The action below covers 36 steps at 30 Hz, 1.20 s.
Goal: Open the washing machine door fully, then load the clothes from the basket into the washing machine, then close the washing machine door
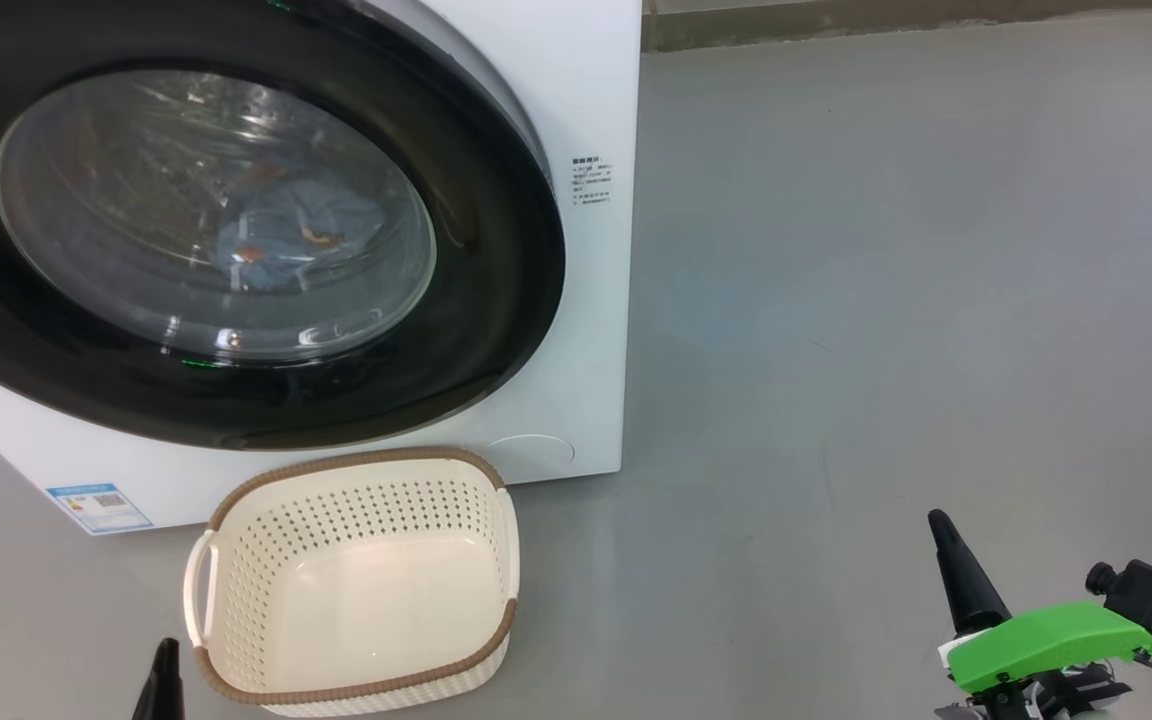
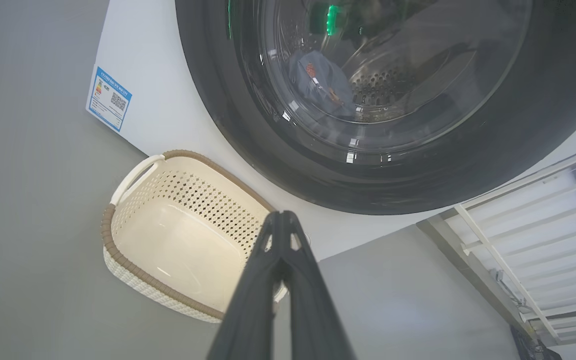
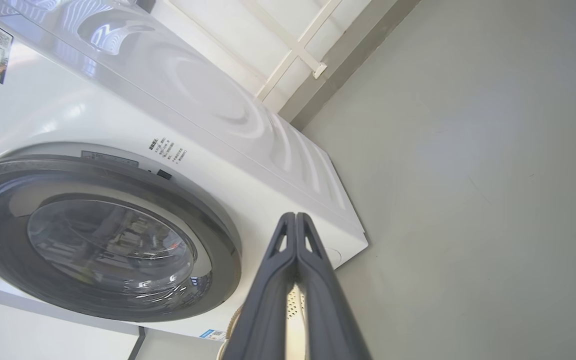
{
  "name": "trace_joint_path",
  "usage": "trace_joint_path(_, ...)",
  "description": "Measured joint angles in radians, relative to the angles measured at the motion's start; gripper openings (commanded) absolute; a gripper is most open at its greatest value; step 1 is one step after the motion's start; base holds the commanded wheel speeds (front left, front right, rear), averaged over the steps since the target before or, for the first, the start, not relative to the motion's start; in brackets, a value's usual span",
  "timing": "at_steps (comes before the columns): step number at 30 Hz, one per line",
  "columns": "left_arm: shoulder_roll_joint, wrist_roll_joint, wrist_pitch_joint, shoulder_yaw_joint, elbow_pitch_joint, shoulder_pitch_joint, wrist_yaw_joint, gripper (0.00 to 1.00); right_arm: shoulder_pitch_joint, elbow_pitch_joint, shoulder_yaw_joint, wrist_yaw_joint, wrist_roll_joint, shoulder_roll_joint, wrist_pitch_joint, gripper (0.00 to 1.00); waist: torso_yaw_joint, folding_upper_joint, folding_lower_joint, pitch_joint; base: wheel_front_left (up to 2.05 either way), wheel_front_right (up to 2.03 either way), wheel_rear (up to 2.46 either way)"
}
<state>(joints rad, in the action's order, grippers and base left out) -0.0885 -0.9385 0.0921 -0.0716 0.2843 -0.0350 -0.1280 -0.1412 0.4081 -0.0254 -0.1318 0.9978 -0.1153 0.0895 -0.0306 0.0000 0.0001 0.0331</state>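
The washing machine [image 1: 591, 90] is white and stands at the upper left. The washing machine door [image 1: 501, 300], black-rimmed with a glass bowl, lies flat against its front. Through the glass I see the clothes [image 1: 286, 235], light blue with orange-brown prints, lying in the drum [image 2: 383, 85]. The basket [image 1: 356, 462] sits on the floor right below the door with nothing in it. My left gripper [image 1: 166, 655] is shut just left of the basket's near corner. Well off to the right over bare floor, my right gripper [image 1: 938, 522] is also shut. Both wrist views show the fingers [image 2: 282, 220] [image 3: 295, 220] pressed together.
Grey floor [image 1: 886, 300] stretches wide to the right of the machine. A blue label sticker [image 1: 101, 505] marks the machine's lower left corner. A white barred frame [image 2: 528, 225] stands along the wall behind the machine. A small round flap [image 1: 531, 450] sits at the lower right of the front.
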Motion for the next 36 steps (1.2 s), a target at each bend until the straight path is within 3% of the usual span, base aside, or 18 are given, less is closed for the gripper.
trace_joint_path(36, 0.02, -0.334, -0.103, -0.003, -0.004, 0.044, 0.0, 0.0, 0.024, -0.066, 0.075, 0.002, 0.302, 0.033, -0.098, 0.0, 0.015, 0.0, 0.0, -0.015, 0.0, 0.0, 0.0)
